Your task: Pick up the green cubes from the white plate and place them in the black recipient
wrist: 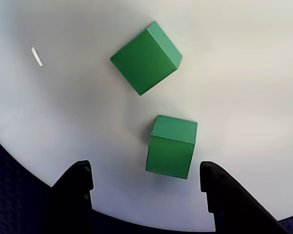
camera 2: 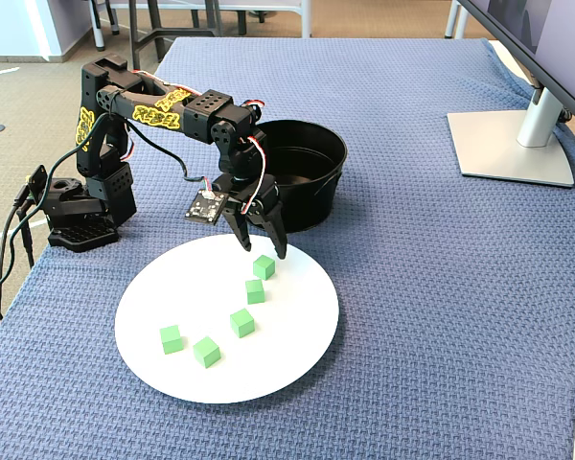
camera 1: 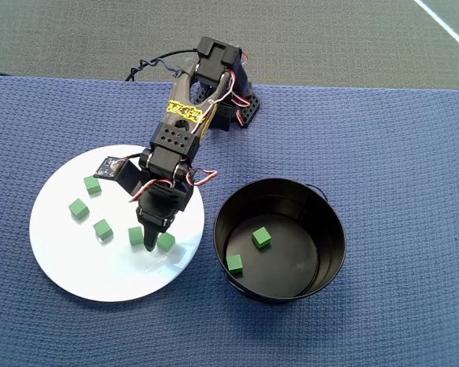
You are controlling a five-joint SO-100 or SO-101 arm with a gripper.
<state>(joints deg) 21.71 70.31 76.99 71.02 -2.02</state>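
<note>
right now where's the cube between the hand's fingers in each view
Overhead view: cube at the plate's right edge, near the pot.
Wrist view: cube low centre, between the open fingers.
Fixed view: cube nearest the pot.
Shared landmark: white plate.

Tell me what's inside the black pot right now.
Overhead, the black recipient holds two green cubes on its floor. In the fixed view its near wall hides the floor, so neither cube shows there.

Five green cubes (camera 1: 102, 228) lay scattered on the white plate (camera 1: 76, 275); two more sat inside the black recipient (camera 1: 333, 252) to its right, overhead.
</note>
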